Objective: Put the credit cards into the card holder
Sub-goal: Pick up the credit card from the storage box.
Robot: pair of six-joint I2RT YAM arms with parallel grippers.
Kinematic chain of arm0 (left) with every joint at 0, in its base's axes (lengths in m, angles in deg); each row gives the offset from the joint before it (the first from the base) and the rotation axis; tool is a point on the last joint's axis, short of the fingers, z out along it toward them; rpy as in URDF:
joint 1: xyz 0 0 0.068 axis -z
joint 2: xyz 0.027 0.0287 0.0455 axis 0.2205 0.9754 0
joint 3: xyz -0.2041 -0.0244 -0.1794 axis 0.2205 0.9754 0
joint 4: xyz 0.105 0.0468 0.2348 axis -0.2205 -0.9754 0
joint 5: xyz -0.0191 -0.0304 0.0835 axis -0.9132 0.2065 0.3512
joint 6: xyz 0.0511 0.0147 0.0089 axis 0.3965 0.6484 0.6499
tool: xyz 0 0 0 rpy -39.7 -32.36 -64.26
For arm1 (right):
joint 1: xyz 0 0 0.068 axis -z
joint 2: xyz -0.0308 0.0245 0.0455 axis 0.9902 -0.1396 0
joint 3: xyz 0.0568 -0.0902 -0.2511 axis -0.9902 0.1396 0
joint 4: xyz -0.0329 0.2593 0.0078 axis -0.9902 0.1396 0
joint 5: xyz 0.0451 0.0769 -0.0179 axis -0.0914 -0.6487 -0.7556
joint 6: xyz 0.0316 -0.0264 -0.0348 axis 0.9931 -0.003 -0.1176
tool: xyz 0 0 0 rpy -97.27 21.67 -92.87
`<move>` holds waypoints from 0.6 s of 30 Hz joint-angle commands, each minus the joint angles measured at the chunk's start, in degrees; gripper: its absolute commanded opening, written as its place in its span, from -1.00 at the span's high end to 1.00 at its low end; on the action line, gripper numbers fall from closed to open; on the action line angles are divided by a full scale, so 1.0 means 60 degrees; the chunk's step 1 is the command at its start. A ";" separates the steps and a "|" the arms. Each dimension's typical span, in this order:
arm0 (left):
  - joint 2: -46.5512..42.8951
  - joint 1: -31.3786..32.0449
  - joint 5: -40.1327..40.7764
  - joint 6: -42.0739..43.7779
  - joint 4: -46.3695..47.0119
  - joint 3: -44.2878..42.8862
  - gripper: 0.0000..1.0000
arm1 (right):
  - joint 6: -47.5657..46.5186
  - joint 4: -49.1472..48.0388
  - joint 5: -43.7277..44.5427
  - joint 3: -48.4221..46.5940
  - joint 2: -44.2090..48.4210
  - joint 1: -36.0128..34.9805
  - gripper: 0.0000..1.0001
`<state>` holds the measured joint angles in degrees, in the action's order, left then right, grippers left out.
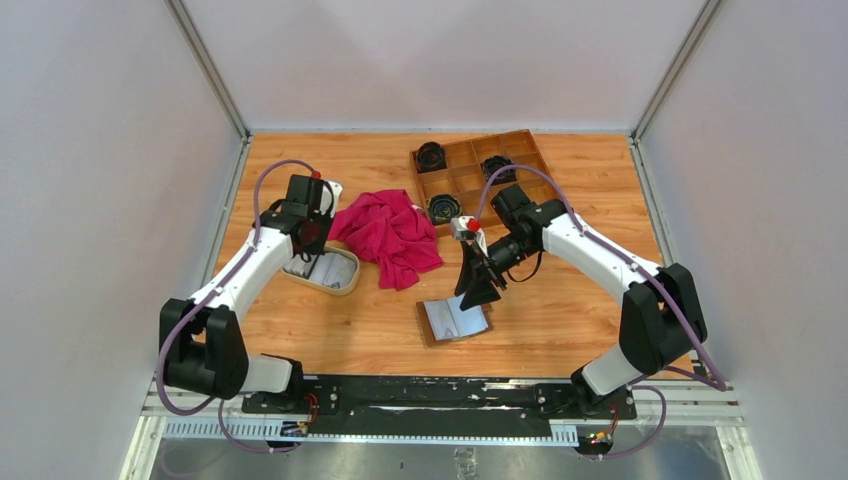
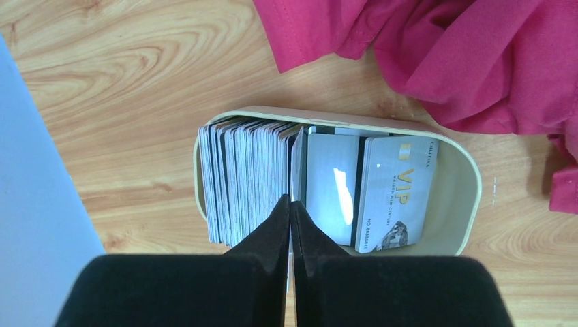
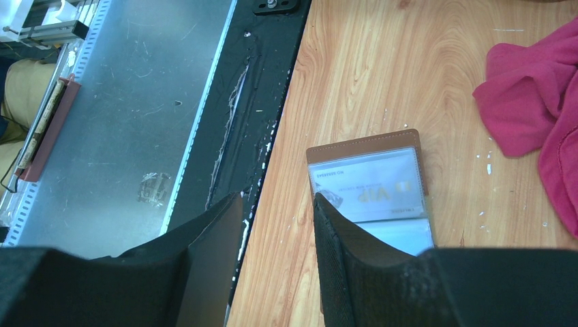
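Observation:
The credit cards (image 2: 249, 180) stand on edge in a thick stack at the left end of a cream oval dish (image 2: 457, 204), with two more lying flat beside them, one marked VIP (image 2: 399, 194). My left gripper (image 2: 291, 201) is just above the dish (image 1: 340, 283), shut on the edge of one thin upright card at the right side of the stack. The brown card holder (image 1: 455, 320) lies unfolded on the table, a VIP card behind its clear pocket (image 3: 368, 187). My right gripper (image 3: 276, 201) hangs open above the holder's far edge, holding nothing.
A crumpled red cloth (image 1: 390, 235) lies between the dish and the wooden compartment tray (image 1: 480, 140), which holds a few black round objects at the back. The black mounting rail and metal ledge (image 3: 136, 102) run along the table's near edge, close to the holder.

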<state>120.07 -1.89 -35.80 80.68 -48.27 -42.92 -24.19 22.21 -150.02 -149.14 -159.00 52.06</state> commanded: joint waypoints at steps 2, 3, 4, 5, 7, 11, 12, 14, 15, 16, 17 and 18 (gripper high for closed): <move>-0.0352 -0.0036 -0.0549 -0.0131 -0.0443 -0.0347 1.00 | -0.0223 0.0274 -0.0188 -0.0313 -0.0114 -0.0140 0.06; -0.0386 -0.0036 -0.0680 -0.0160 -0.0479 -0.0378 1.00 | -0.0227 0.0275 -0.0182 -0.0371 -0.0156 -0.0153 0.06; -0.0454 -0.0036 -0.0787 -0.0173 -0.0515 -0.0400 1.00 | -0.0238 0.0268 -0.0192 -0.0446 -0.0199 -0.0156 0.06; -0.0508 -0.0036 -0.0898 -0.0191 -0.0556 -0.0447 1.00 | -0.0260 0.0254 -0.0208 -0.0539 -0.0247 -0.0165 0.06; -0.0588 -0.0036 -0.1099 -0.0264 -0.0649 -0.0529 1.00 | -0.0350 0.0252 -0.0151 -0.0769 -0.0382 -0.0220 0.06; -0.0816 -0.0036 -0.1318 -0.0355 -0.0757 -0.0595 1.00 | -0.0472 0.0237 0.0033 -0.1277 -0.0636 -0.0258 0.06; -0.0867 -0.0036 -0.1356 -0.0375 -0.0780 -0.0616 1.00 | -0.0476 0.0237 0.0042 -0.1368 -0.0679 -0.0259 0.06; -0.0935 -0.0036 -0.1527 -0.0456 -0.0818 -0.0638 1.00 | -0.0519 0.0226 0.0039 -0.1469 -0.0748 -0.0255 0.06; -0.0971 -0.0036 -0.1616 -0.0507 -0.0826 -0.0652 1.00 | -0.0588 0.0212 0.0018 -0.1513 -0.0755 -0.0260 0.06; -0.0992 -0.0036 -0.1644 -0.0572 -0.0838 -0.0660 1.00 | -0.0699 0.0190 -0.0015 -0.1557 -0.0756 -0.0283 0.06; -0.1011 -0.0036 -0.1809 -0.0609 -0.0845 -0.0696 1.00 | -0.0830 0.0149 -0.0063 -0.1601 -0.0776 -0.0288 0.06; -0.1023 -0.0036 -0.1946 -0.0658 -0.0866 -0.0729 1.00 | -0.1015 0.0095 -0.0146 -0.1658 -0.0773 -0.0288 0.06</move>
<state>115.16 -1.89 -43.72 78.23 -51.86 -45.46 -26.35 22.47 -149.94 -156.90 -162.96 51.34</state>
